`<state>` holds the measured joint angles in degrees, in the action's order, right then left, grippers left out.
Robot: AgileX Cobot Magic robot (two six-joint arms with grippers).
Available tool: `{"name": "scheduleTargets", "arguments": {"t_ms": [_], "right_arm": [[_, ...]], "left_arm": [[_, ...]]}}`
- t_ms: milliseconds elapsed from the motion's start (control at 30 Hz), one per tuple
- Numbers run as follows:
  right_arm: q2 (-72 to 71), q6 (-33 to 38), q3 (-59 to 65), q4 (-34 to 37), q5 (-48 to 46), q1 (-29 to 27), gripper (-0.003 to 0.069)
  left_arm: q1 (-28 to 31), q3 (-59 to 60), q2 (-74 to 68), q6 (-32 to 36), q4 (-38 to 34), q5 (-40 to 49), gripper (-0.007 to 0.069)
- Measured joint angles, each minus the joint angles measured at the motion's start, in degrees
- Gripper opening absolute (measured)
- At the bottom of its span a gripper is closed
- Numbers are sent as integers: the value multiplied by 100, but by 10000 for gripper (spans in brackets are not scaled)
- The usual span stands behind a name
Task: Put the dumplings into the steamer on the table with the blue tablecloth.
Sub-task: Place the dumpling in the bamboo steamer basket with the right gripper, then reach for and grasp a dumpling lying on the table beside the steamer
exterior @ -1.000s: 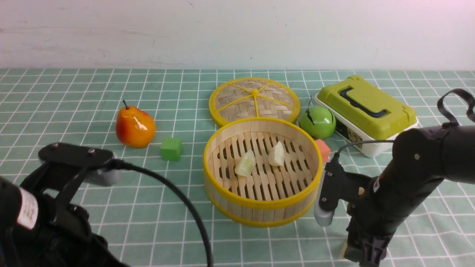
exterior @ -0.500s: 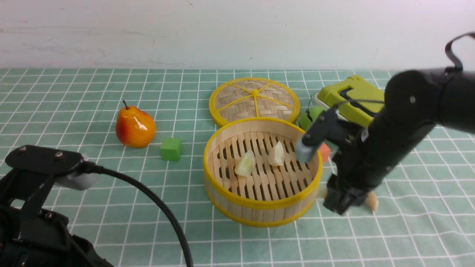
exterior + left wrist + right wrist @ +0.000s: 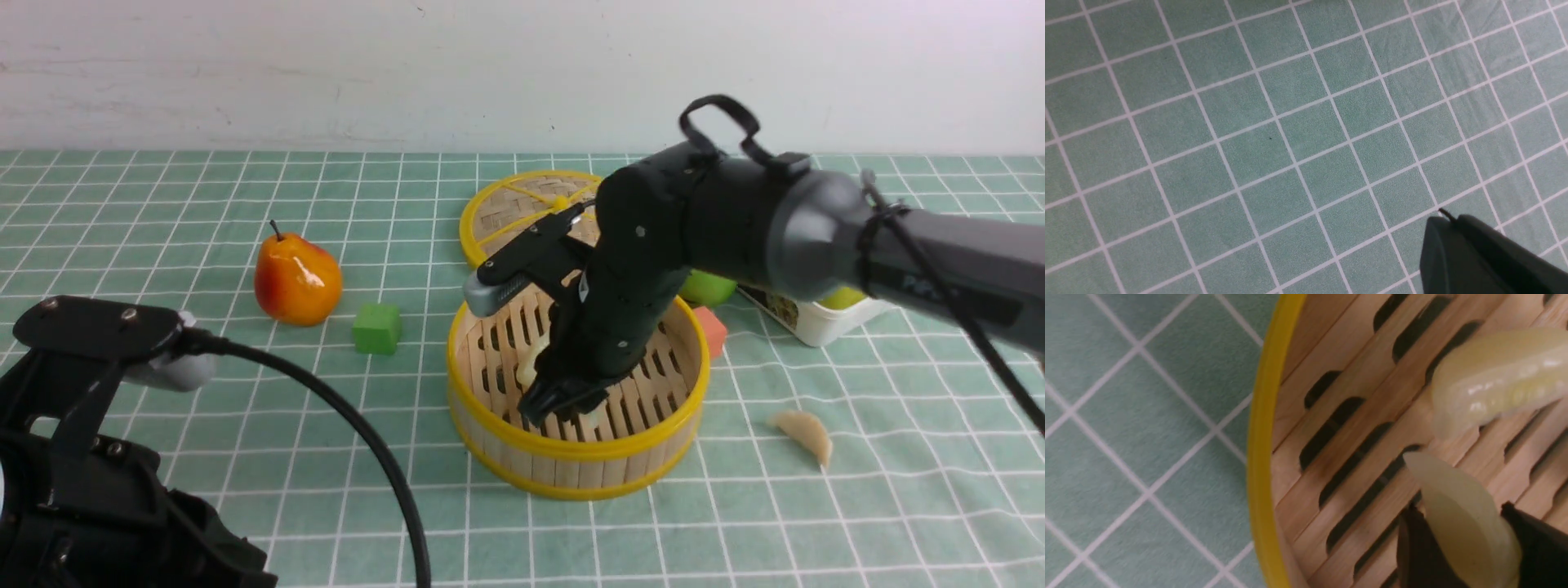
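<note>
Nothing legible; faint lettering on the right arm (image 3: 939,253) is blurred.

Front view looks forward over the whole desk (image 3: 163,188); left wrist view faces down on the cloth (image 3: 1290,143), close; right wrist view, closer, shares the steamer (image 3: 563,469) with the front

The steamer (image 3: 571,469) sits mid-way across the surface (image 3: 163,204). Its lid (image 3: 502,214) lies at 12 o'clock. At 9 o'clock stands the cube (image 3: 377,328), with the pear (image 3: 296,280) beyond it toward 10. At 3 o'clock the small block (image 3: 712,329) sits just beside the steamer's wall. The round fruit (image 3: 712,288) and the box (image 3: 816,322) lie toward 2. A loose dumpling (image 3: 804,433) lies on the surface at 4 o'clock. Inside the steamer lies a second dumpling (image 3: 1494,384), and just beside it the right end effector (image 3: 563,404) clasps the gripped dumpling (image 3: 1457,514).
</note>
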<state>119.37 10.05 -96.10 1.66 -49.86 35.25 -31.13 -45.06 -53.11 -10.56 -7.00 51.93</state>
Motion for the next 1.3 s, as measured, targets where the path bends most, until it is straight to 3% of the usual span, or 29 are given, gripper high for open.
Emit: {"name": "scheduleTargets", "arguments": {"t_ms": [100,333,467,633,867,1233,1300], "right_arm": [[222,-294,-108,-214,11,27,272],[104,-676,-331,-276,-561,17,537],[-387,-384,-341,-262,-1319,-95,593],[-1212,4,330,-166,-1672,-834,556],[-1218,373,1369,39,-574,-2093,502],[-268,540,1473,-20,93,-2229,454],[-268,363,1473,-53,48,-2206,351]], "left_arm": [[0,0,0,0,32,24,15],[0,0,0,0,59,64,24],[0,0,0,0,66,96,26],[0,0,0,0,71,112,29],[0,0,0,0,76,119,38],[0,0,0,0,63,119,38],[0,0,0,0,56,128,40]]}}
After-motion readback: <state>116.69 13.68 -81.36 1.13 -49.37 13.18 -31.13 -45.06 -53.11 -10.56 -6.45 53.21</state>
